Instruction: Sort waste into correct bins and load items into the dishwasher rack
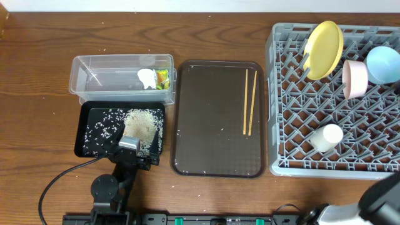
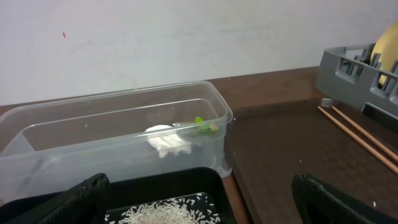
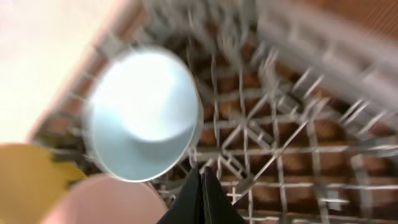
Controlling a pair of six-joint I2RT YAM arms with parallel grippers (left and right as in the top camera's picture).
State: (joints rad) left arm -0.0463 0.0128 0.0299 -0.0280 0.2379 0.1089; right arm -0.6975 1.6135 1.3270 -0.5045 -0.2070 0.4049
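robot lab, wood-grain table (image 1: 37, 75), bare white wall (image 2: 186, 43), dishwasher rack (image 1: 325, 166), arm (image 1: 105, 187) mounted at edge

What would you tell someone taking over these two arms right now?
Left gripper: open, empty, over the black tray.
Right gripper: shut, empty, above the rack; its view is blurred.
Done: wrapper and tissue in the clear tub; rice in the black tray; yellow plate, pink bowl, blue bowl and white cup in the rack.
Left: two chopsticks lie on the brown tray; they belong in the rack. A few pale specks, maybe grains, also sit there.
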